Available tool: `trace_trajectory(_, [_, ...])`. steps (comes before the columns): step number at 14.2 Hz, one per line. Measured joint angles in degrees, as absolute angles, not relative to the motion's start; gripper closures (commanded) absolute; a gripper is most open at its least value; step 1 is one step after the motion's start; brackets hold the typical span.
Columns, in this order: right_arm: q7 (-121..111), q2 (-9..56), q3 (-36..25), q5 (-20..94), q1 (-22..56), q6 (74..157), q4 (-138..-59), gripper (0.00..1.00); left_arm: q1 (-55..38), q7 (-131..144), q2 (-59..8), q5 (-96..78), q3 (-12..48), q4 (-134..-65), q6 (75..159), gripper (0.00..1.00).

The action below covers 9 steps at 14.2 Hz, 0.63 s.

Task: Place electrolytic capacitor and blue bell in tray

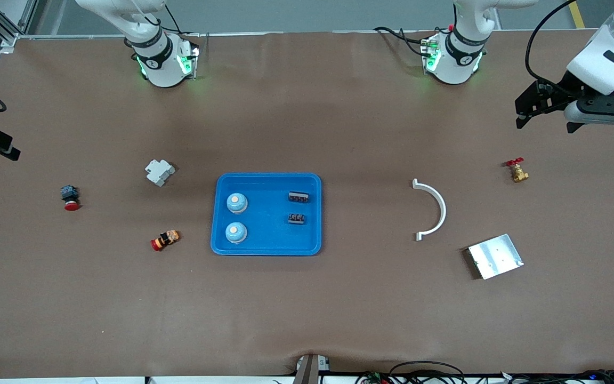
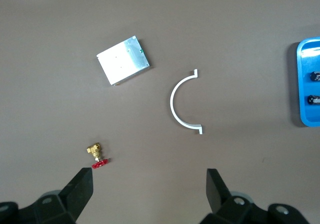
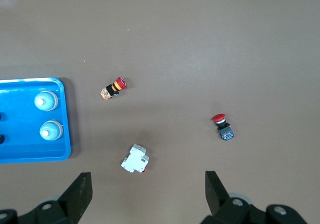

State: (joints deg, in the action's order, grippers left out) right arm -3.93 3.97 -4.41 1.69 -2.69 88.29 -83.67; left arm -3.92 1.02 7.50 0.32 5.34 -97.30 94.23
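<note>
The blue tray (image 1: 266, 242) lies at the table's middle. In it stand two blue bells (image 1: 236, 202) (image 1: 236, 232) at the right arm's end, and two small black capacitors (image 1: 298, 197) (image 1: 296, 218) at the left arm's end. The tray also shows in the left wrist view (image 2: 303, 59) and the right wrist view (image 3: 20, 149). My left gripper (image 1: 544, 124) (image 2: 149, 184) is open and empty, high over the table near the brass valve. My right gripper (image 3: 148, 184) is open and empty, high over the table near the white breaker.
At the right arm's end lie a white circuit breaker (image 1: 159, 172), a red push button on a dark body (image 1: 70, 198) and a red-orange button (image 1: 164, 240). At the left arm's end lie a white half ring (image 1: 435, 210), a silver plate (image 1: 495, 256) and a brass valve (image 1: 517, 170).
</note>
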Motion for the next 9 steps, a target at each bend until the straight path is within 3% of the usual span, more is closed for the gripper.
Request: trace_trajectory(9, [-3.94, 4.0, -4.3, -0.19, -2.23, 88.53, -83.67, 0.0, -3.91, 1.7, 7.47, 0.32, 5.33, -97.24, 94.23, 0.0])
